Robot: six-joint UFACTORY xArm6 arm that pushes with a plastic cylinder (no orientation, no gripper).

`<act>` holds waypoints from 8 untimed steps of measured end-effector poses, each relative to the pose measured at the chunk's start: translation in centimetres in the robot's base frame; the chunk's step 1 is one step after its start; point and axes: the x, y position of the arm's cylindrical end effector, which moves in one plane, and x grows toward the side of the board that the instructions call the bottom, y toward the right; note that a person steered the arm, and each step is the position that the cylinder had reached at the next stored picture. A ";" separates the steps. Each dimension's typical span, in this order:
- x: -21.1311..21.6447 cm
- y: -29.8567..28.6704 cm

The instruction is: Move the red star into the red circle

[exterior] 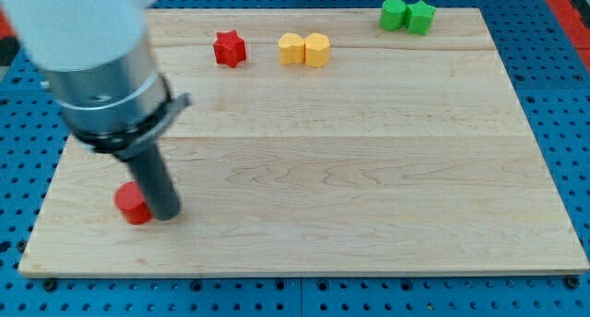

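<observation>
The red star point(229, 49) lies near the view's top, left of centre on the wooden board point(369, 170). The red circle block point(132, 204) sits near the board's bottom left corner. My tip point(166, 215) rests on the board, touching the red circle's right side. The rod and the arm body above it hide part of the board's left side. The red star is far from the tip, up toward the view's top.
Two yellow blocks point(304, 49) sit side by side right of the red star. Two green blocks point(407, 16) sit at the board's top right edge. A blue pegboard point(562, 96) surrounds the board.
</observation>
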 end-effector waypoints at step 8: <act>-25.4 12.6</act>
